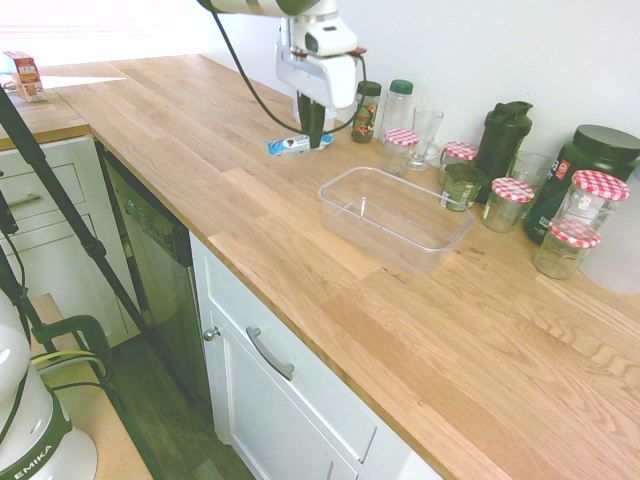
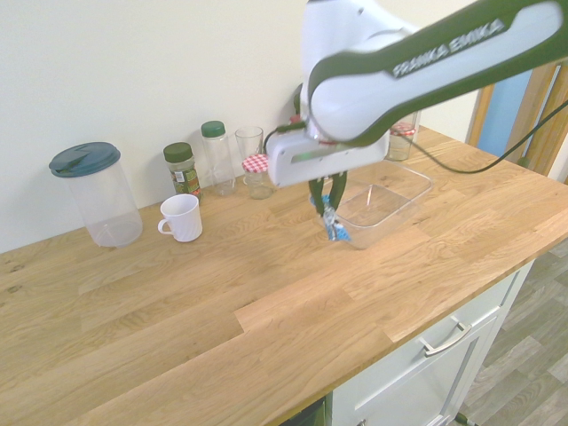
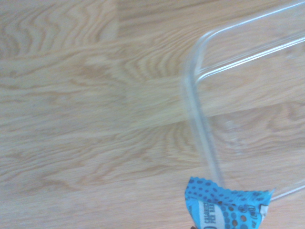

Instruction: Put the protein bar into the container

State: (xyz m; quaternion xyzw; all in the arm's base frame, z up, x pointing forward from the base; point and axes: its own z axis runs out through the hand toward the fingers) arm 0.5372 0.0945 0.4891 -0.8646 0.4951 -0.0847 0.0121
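The protein bar [image 1: 295, 145], in a shiny blue wrapper with white patches, hangs in the air above the wooden counter with my gripper [image 1: 316, 140] shut on one end of it. From the other side, the protein bar [image 2: 333, 224] dangles below the gripper [image 2: 327, 206], just in front of the near corner of the container [image 2: 390, 197]. This container [image 1: 400, 215] is a clear shallow plastic tub with nothing in it. In the wrist view the protein bar's end [image 3: 224, 207] shows over a rounded corner of the container [image 3: 198, 114].
Glass jars with red-checked lids [image 1: 512, 203], a spice bottle [image 1: 366, 110], a drinking glass [image 1: 425, 133] and dark bottles [image 1: 502, 138] line the wall behind the tub. A white mug [image 2: 182, 217] and a lidded pitcher [image 2: 93, 193] stand further along. The counter's front edge [image 1: 300, 330] drops to drawers.
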